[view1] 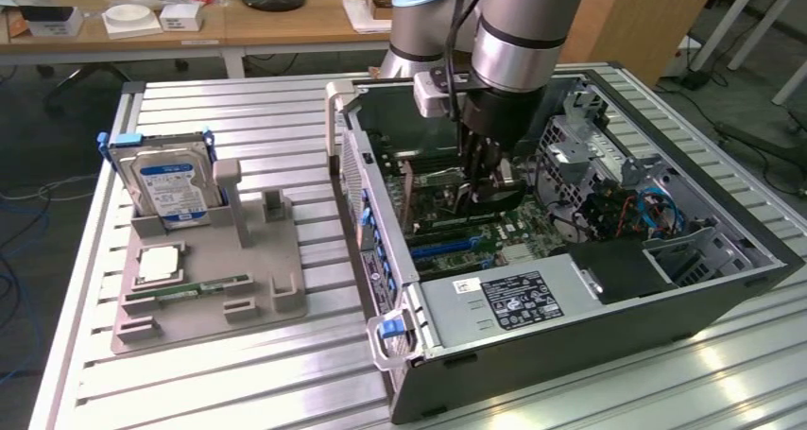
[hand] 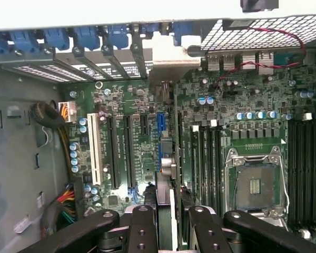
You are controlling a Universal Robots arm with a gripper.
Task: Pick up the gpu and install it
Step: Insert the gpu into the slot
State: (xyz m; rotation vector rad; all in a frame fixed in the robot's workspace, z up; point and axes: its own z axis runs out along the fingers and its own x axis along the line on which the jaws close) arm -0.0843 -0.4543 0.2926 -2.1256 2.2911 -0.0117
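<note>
Exterior view: gripper (view1: 489,186) down inside open case (view1: 592,354)
Wrist view: jaws clamped on gpu (hand: 167,174) over motherboard (hand: 242,105) slots

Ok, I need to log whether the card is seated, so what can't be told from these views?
- Seating: in the exterior view the gripper and gpu stand in front of the slot; in the wrist view the card is edge-on over it.
- The power supply label: print too small, exterior view.
</note>
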